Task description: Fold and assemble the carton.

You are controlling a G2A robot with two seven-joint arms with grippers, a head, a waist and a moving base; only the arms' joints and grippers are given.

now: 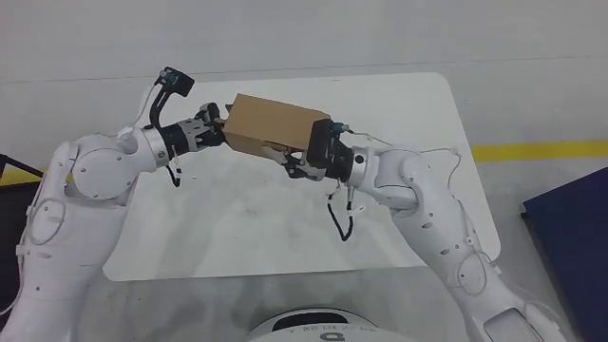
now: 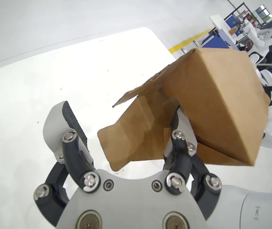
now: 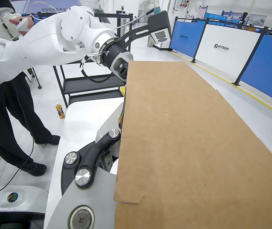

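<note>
Your right hand (image 1: 296,159) clenched, your left hand (image 2: 124,113) released, carton (image 1: 275,122) between.
Your right hand grips the carton's 4 o'clock end; your left hand's fingers (image 2: 75,125) stand spread around a loose flap (image 2: 136,132) at its 9 o'clock end, toward 12 o'clock over the white counter (image 1: 399,199).

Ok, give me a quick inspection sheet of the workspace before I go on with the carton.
surface: white table, a few dark specks.
job's things: brown carton, partly formed, spanning between both grippers; end flap unfolded.
clutter: nothing seen.
grippers: left gripper open astride the end flap; right gripper at the opposite end, grip hidden.
cables: left wrist cable and right wrist cable hang in black loops, apart from the carton.
surroundings: yellow floor line, black rack, bottle on the floor, blue barriers.
</note>
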